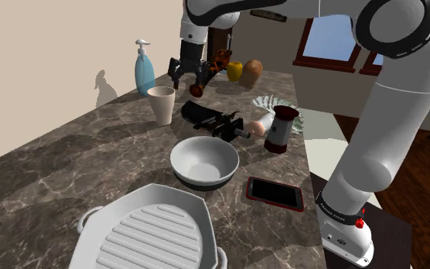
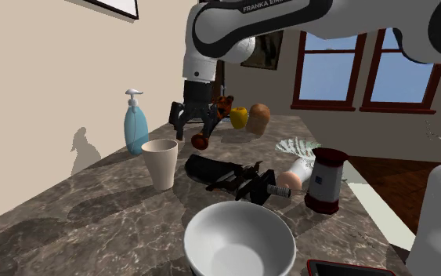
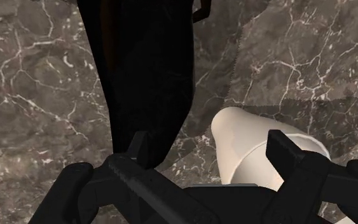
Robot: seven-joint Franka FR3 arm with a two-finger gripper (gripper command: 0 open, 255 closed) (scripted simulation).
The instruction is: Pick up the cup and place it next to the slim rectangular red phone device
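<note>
The marble desk [image 1: 68, 176] is crowded. The hand [image 3: 209, 141] hangs above it, fingers apart, holding nothing. A long black thing [image 1: 205, 116] lies just beside the pale cup [image 1: 161, 105], which stands upright. If the hand drops crooked, a finger could knock the rim and tip the cup, or bump the black thing. The red phone [image 1: 274, 192] lies well apart, nearer the stand [image 1: 347, 233].

A white bowl [image 1: 204, 162], a grill pan [image 1: 152, 233] and a blue soap dispenser [image 1: 144, 70] are being carried by the surface [image 1: 53, 176].
</note>
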